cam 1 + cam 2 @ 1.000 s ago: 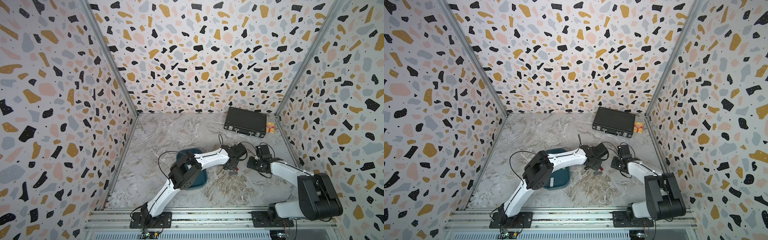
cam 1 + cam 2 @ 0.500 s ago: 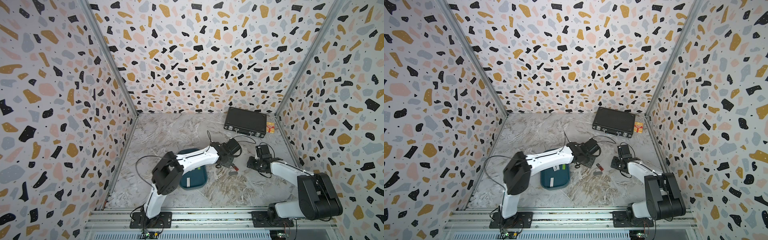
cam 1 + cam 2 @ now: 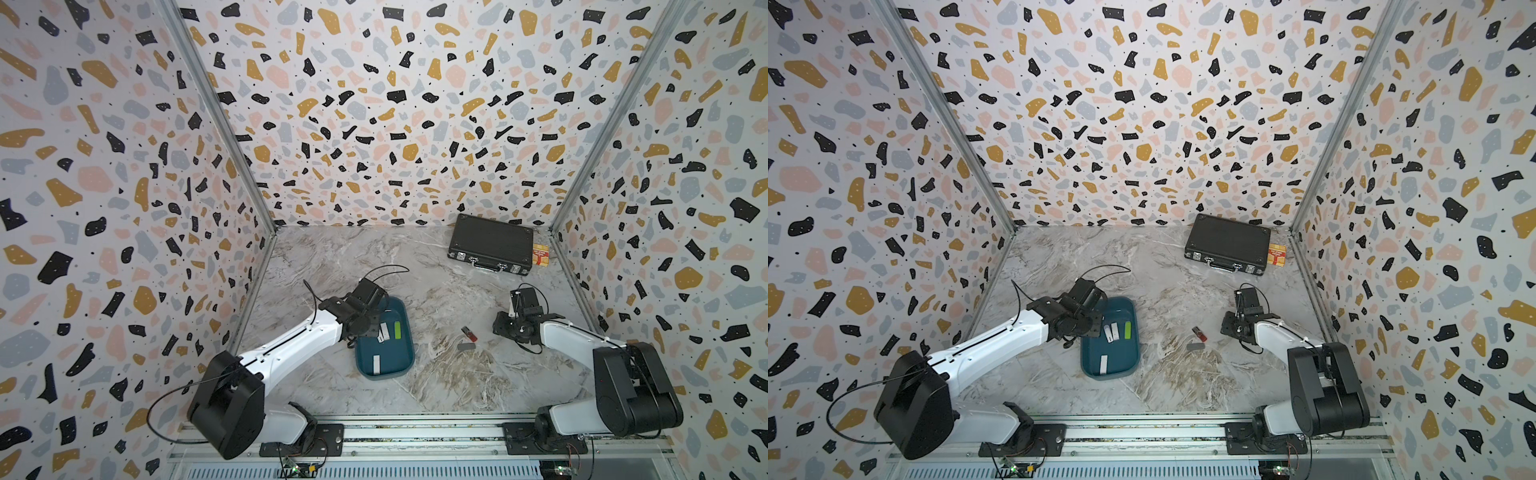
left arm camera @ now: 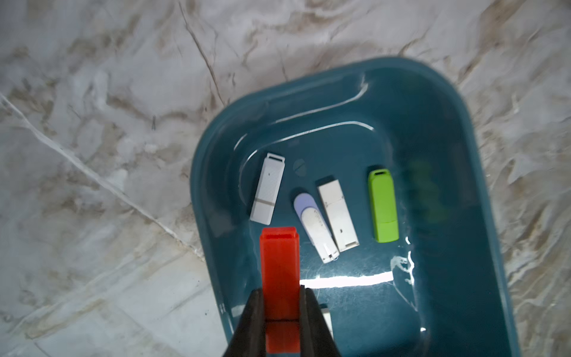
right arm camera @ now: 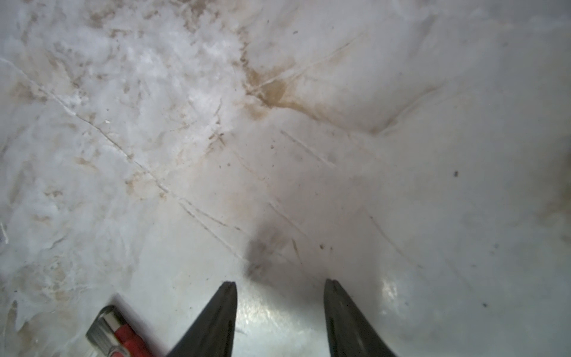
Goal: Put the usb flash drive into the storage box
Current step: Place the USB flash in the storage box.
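1. Nearest the robot's base, the storage box [image 3: 395,358] lies on the marbled surface [image 3: 436,386] in front of the left arm. A white capped drive [image 3: 376,364] rests in its near end.
2. Around the box's middle, a lavender-and-white drive [image 4: 313,224], a second white drive [image 4: 338,216] and a green drive [image 4: 383,205] lie side by side, roughly parallel.
3. The left tool [image 4: 280,293] is clamped tight on an orange-red usb flash drive [image 4: 279,262]. Its fingers [image 4: 255,312] pinch the rear half and the front half juts out past the tips.
4. The held drive hangs over the box's inside near the side closest to the left arm, with the three drives just to its right. I cannot tell whether it touches the box.
5. Right of the box and well apart from it, a red swivel drive [image 3: 468,333] and a grey drive [image 3: 466,346] lie near each other on the surface.
6. The right tool [image 5: 279,287] has its jaws partly spread and grips nothing. It hangs low over bare surface, with the red swivel drive just beside it.
7. Farthest back, a closed black briefcase [image 3: 490,245] sits near the rear wall, with a small orange-yellow carton [image 3: 540,254] at its right end.
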Action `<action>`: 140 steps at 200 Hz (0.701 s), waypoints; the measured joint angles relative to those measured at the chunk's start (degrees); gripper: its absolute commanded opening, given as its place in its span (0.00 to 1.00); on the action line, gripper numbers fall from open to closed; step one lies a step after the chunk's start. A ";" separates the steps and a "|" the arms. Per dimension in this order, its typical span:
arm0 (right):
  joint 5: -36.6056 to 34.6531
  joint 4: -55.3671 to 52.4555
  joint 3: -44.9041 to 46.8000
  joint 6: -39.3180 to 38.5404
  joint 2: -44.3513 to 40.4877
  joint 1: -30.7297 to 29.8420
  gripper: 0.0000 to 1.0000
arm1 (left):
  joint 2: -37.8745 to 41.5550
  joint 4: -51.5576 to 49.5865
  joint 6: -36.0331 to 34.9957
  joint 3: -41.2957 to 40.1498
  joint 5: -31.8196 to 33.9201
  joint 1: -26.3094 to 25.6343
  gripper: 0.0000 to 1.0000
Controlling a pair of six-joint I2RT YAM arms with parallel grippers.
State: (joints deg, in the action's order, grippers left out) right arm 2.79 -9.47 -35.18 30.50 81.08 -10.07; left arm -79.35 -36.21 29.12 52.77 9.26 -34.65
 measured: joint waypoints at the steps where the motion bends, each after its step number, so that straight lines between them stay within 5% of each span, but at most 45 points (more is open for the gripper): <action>1: 0.02 -0.02 0.00 0.00 0.00 0.00 0.51 | -0.22 0.02 0.04 -0.02 -0.07 0.00 0.16; 60: 2.91 -8.11 -3.96 -2.97 0.13 -4.52 0.52 | -2.80 0.68 1.27 -0.28 -0.55 0.00 0.47; 140: 2.84 -16.13 -15.04 -10.38 8.52 -15.54 0.63 | 9.03 -5.03 0.63 2.27 -2.14 0.00 0.52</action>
State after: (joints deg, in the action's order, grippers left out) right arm 5.63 -25.61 -50.22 20.12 89.60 -25.61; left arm -70.32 -41.23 29.76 55.05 7.11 -34.65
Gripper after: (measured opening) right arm 0.622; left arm 0.517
